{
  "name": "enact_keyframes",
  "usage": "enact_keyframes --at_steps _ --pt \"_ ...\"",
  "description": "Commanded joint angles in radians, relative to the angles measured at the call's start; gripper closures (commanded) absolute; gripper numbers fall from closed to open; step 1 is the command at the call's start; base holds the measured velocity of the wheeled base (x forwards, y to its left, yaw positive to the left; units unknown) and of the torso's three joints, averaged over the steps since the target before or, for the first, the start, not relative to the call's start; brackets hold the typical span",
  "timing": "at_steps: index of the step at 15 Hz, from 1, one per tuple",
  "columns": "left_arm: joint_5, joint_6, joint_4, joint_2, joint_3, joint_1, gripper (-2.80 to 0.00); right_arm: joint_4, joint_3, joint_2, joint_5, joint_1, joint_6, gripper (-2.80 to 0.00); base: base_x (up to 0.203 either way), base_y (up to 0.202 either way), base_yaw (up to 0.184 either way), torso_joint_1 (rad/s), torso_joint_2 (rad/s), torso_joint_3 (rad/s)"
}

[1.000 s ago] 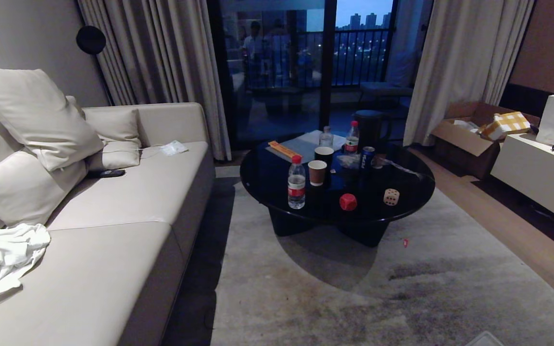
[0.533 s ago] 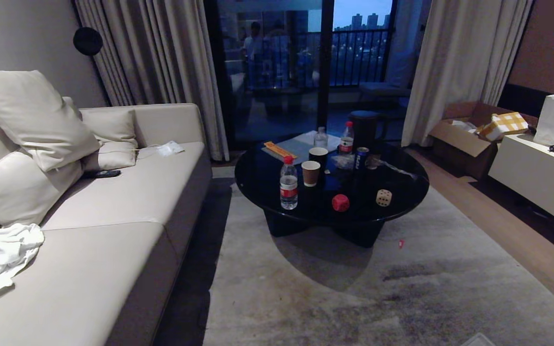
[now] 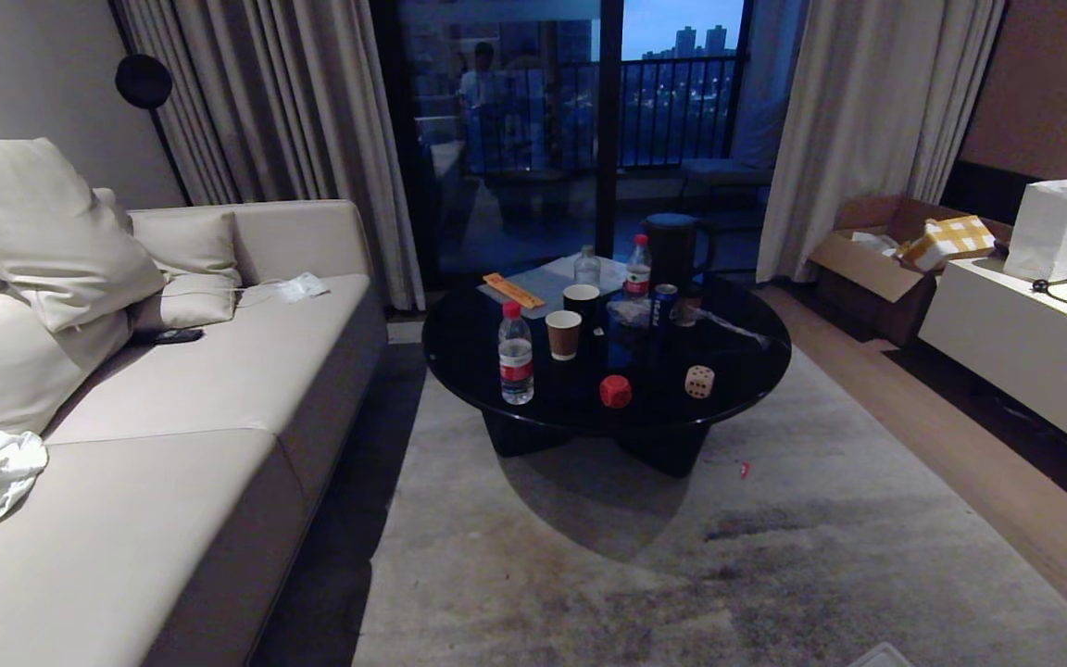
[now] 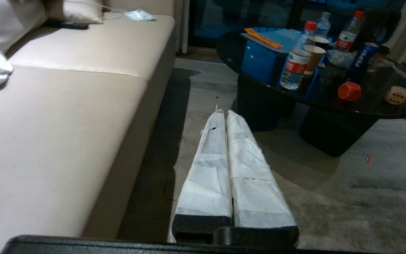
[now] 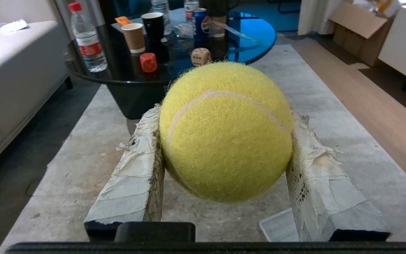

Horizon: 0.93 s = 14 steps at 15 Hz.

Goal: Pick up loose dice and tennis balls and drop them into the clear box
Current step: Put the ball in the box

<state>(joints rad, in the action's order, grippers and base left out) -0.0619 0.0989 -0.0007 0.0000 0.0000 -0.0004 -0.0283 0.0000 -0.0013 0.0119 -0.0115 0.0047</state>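
My right gripper (image 5: 224, 116) is shut on a fuzzy yellow-green tennis ball (image 5: 226, 130), held low over the carpet in the right wrist view. A corner of the clear box (image 5: 280, 225) lies on the carpet just below it and also peeks in at the head view's bottom edge (image 3: 881, 656). The red die (image 3: 616, 391) and the beige die (image 3: 699, 381) sit near the front edge of the round black table (image 3: 469, 343), well ahead of both grippers. My left gripper (image 4: 224, 113) is shut and empty, above the carpet beside the sofa. Neither arm shows in the head view.
Water bottles (image 3: 516, 353), paper cups (image 3: 563, 334), a can (image 3: 664, 305) and a dark jug (image 3: 671, 248) crowd the table behind the dice. A beige sofa (image 3: 172, 445) fills the left. A cardboard box (image 3: 876, 264) and a white cabinet (image 3: 1015, 352) stand on the right.
The whole scene has slid leftward in the head view, so the camera has moved. The dice and the other things on the table keep their places.
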Motion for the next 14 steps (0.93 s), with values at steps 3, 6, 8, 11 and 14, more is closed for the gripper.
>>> enact_keyframes --at_steps 3,6,8,11,14 --pt "-0.001 0.002 -0.001 0.000 0.000 0.000 0.00 -0.001 0.009 0.001 0.001 -0.001 0.000 0.00 0.000 0.000 0.000 0.000 0.00 0.000" --pt "-0.001 0.002 -0.001 0.000 0.000 0.000 0.00 -0.001 0.009 0.001 0.000 -0.001 0.000 0.00 0.000 0.000 0.000 0.000 0.00 0.000" --pt "-0.001 0.002 -0.001 0.000 0.000 0.000 0.00 -0.001 0.009 0.001 0.000 -0.001 0.000 0.00 0.000 0.000 0.000 0.000 0.00 0.000" --pt "-0.001 0.002 -0.001 0.001 0.000 0.000 0.00 0.000 0.009 0.001 0.001 -0.001 -0.002 0.00 0.000 0.000 0.000 0.000 0.00 0.000" --pt "-0.001 0.002 -0.001 0.000 0.000 0.000 0.00 0.000 0.009 0.001 0.001 -0.001 -0.001 0.00 0.000 0.000 0.000 0.000 0.00 0.000"
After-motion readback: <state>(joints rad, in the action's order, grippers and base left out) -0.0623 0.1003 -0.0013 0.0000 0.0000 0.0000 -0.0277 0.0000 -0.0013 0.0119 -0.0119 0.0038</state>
